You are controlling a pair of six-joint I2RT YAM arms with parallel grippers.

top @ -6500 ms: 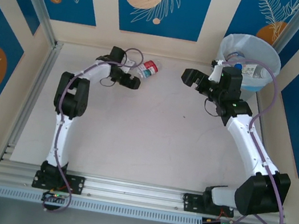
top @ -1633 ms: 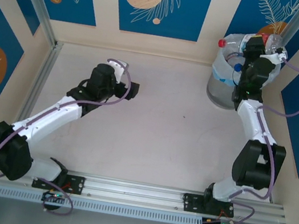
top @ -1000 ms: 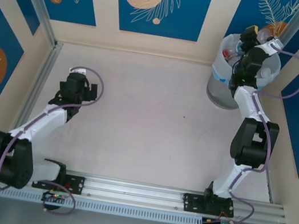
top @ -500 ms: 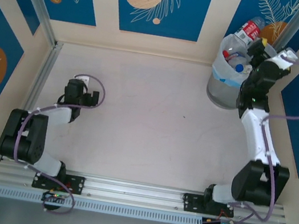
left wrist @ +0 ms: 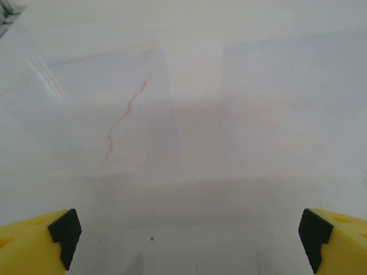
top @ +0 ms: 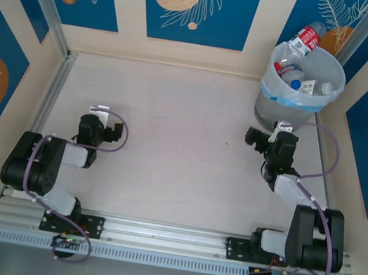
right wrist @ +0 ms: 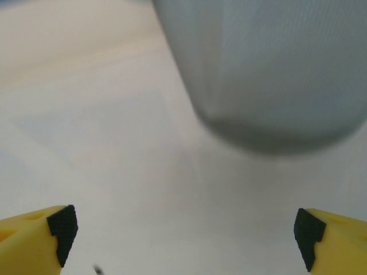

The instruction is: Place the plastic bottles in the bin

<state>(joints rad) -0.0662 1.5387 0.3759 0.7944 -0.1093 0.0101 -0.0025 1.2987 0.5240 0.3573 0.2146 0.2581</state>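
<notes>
The bin (top: 272,112), grey with a pale liner over its rim, stands in the table's far right corner. Several plastic bottles lie inside it. One red-labelled bottle (top: 303,39) sticks up over the back rim, and a blue-capped one (top: 292,77) lies lower down. My right gripper (top: 270,133) hovers low just in front of the bin, open and empty. In the right wrist view my right gripper (right wrist: 186,229) has its pads wide apart and the bin's grey wall (right wrist: 269,69) close ahead. My left gripper (top: 101,114) is folded back at the left, also open and empty, and my left gripper (left wrist: 188,234) looks down on bare table.
The white tabletop (top: 183,144) spreads between the two arms. An aluminium rail (top: 37,119) runs along the left edge, and blue patterned wall panels (top: 193,4) close off the back and sides.
My right arm has pulled back from over the bin and dropped to the table in front of it, its jaws open. The red-labelled bottle stayed in the bin. My left arm has folded further back.
</notes>
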